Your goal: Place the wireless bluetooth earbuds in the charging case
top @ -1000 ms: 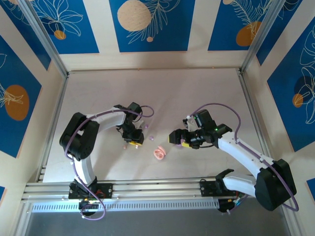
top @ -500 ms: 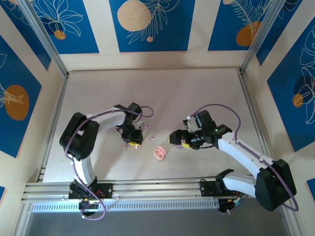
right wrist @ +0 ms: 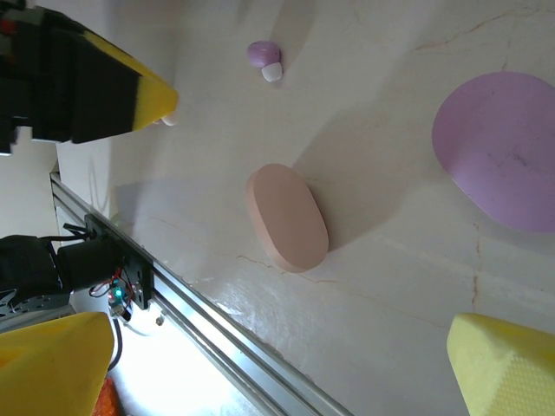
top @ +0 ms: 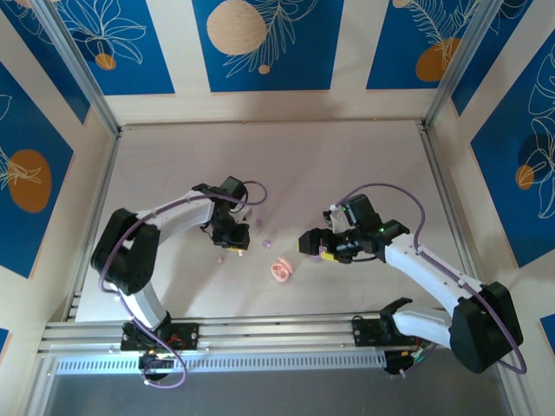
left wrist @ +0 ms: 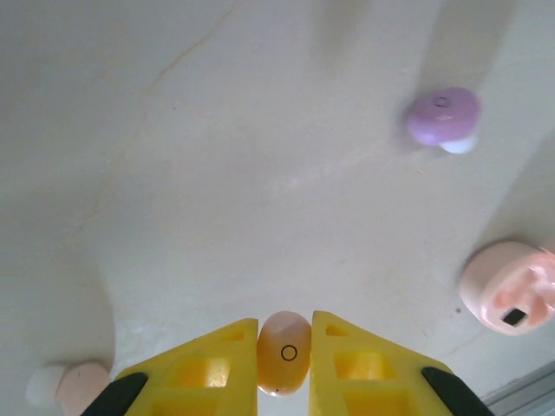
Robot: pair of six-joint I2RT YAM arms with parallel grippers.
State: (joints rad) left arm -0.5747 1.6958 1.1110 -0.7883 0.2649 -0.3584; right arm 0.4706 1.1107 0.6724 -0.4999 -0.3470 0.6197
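My left gripper is shut on a pale pink earbud, pinched between its yellow fingers just above the table. From above, the left gripper is left of the pink charging case, which lies open. A purple earbud lies loose on the table. A second pink earbud rests at the lower left of the left wrist view. My right gripper hangs open above and right of the pink case, with nothing between its fingers.
A purple oval case lies under the right wrist. Another small bud sits behind the left gripper. The metal rail runs along the table's near edge, and frame posts line the sides.
The left gripper has closed further onto the pale pink earbud, and the left arm's elbow has swung outward to the left. The right arm has not moved.
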